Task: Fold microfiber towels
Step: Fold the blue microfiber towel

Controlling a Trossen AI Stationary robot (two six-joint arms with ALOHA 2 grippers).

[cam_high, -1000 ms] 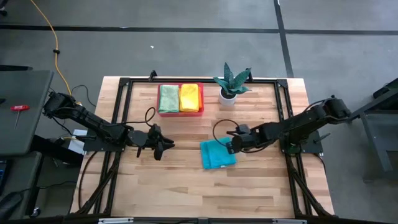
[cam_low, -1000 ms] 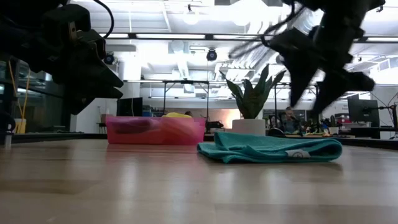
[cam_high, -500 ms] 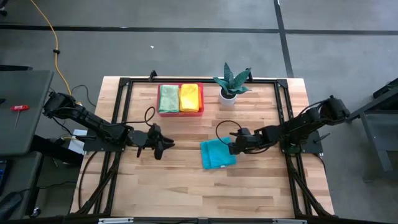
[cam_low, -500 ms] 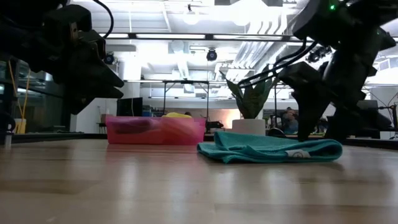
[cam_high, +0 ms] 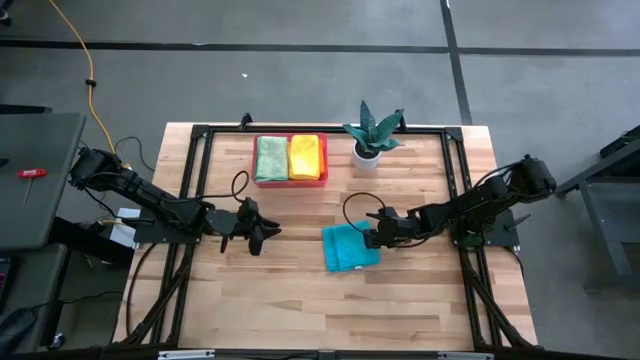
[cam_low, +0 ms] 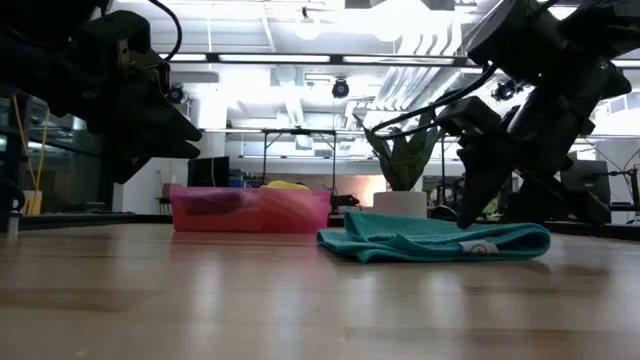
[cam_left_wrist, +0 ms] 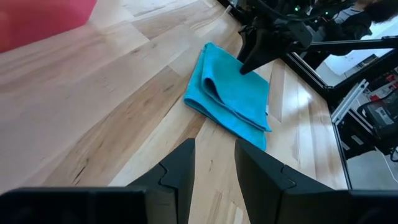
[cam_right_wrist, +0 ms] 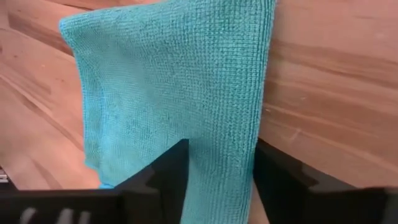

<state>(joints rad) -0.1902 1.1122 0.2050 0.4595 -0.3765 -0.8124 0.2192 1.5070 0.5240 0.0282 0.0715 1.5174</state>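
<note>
While right gripper straddles it agape: one teal towel, two in tray.

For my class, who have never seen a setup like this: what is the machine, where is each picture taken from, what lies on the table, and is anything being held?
Two dark robot arms work at a wooden table. One picture looks straight down, one looks level across the tabletop, and two come from cameras on the arms' wrists. A folded teal towel lies mid-table. The right gripper sits low over its edge, fingers open either side of it. The left gripper waits apart, slightly open and empty. A pink tray holds a green towel and a yellow towel, beside a potted plant.
</note>
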